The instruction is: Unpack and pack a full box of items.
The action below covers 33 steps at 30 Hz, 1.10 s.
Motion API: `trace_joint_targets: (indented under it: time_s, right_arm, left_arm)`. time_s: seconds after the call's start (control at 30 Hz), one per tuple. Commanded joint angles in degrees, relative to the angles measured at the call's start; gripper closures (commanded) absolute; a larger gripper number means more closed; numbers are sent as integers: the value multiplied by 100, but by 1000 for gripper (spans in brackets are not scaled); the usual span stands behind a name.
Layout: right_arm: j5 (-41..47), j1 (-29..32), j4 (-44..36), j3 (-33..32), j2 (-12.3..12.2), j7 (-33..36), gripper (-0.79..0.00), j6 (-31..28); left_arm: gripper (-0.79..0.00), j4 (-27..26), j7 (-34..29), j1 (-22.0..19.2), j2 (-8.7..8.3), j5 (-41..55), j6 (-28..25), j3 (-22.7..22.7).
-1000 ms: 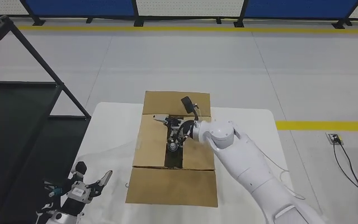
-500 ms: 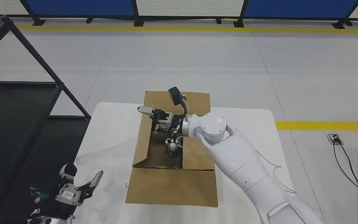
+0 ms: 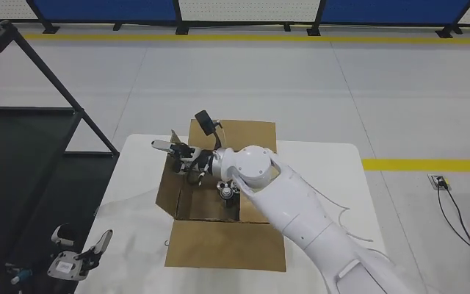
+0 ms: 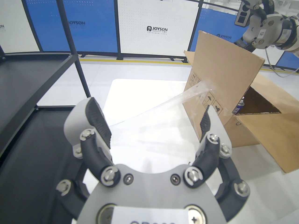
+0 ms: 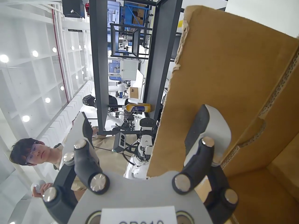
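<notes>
A brown cardboard box (image 3: pixel 220 242) sits mid-table with its far and near flaps folded outward and its right flap lying closed. Its left flap (image 3: pixel 170 187) stands raised. My right gripper (image 3: pixel 176 151) is open at that flap's top edge. In the right wrist view the flap (image 5: pixel 233 75) passes between the right gripper's (image 5: pixel 146 127) spread fingers, one pad against its inner face. A bottle with a silvery cap (image 3: pixel 228 192) stands inside the box. My left gripper (image 3: pixel 82 241) hangs open and empty off the table's near-left corner. From the left wrist view the left gripper (image 4: pixel 151 120) faces the box (image 4: pixel 224 82), and a clear tape strip (image 4: pixel 163 103) trails from the raised flap.
A black metal rack (image 3: pixel 44 147) stands left of the white table (image 3: pixel 323 169), its shelves (image 4: pixel 35 71) close beside the left gripper. Bare tabletop lies left and right of the box.
The right gripper has swept left across the box, swinging the left flap from flat up to standing. The left gripper has drawn back toward the near-left corner.
</notes>
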State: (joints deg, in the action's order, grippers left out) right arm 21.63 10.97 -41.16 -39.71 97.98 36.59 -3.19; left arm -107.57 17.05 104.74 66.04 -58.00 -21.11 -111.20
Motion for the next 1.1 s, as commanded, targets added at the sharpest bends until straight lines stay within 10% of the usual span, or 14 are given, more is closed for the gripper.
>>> trace_joint_targets:
  time_s: [0.0,1.07]
  right_arm:
    - [-2,-51,136,98,106,-134,-785,9]
    - [-56,-84,660,239,547,-368,-785,179]
  left_arm:
    - [-785,-10,39,30,6,13,-28,-34]
    - [-785,-289,-320,-91,67,205,235,85]
